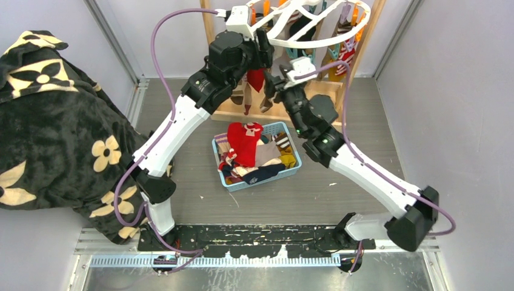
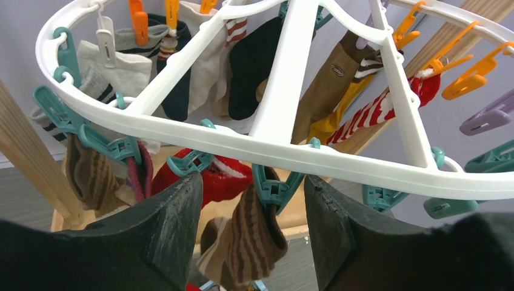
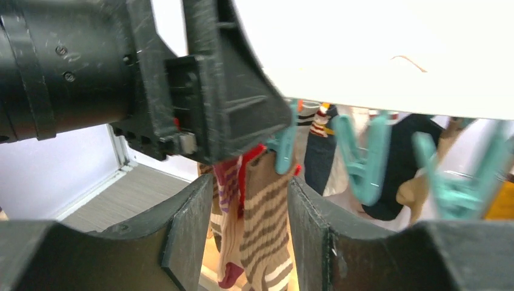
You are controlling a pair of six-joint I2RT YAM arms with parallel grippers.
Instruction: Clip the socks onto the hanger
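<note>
Left fingers (image 2: 160, 239) and right fingers (image 3: 185, 239) stand open, either side of the brown striped sock (image 2: 248, 236) clipped under the hanger (image 2: 291, 151) rim.

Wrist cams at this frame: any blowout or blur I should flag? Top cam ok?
Right wrist: hanger underside blown out to flat white, teal clips soft and smeared, striped sock reasonably sharp. Left wrist: hanger and socks crisp, no glare. Top external: evenly lit, sharp except for motion blur on the right arm, no harsh shadows.
</note>
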